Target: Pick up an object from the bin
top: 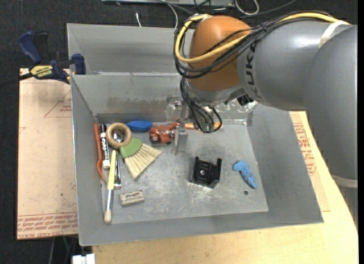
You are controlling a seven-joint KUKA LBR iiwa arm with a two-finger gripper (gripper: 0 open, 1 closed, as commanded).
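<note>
Gripper (180, 135) low at back of bin (85, 160), just beside small orange toy (162, 135). Can't tell how open it is

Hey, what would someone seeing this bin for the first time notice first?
The grey arm with its orange cover looms in from the right, its gripper down at the back of the bin beside a small orange toy. On its floor, a black block lies near the middle, and a straw brush and tape roll lie to the left.

Near-right corner of the bin (227, 203) is wide open. Left side's jammed: brush (141, 158), tape roll (118, 135), pens (104, 150).
</note>
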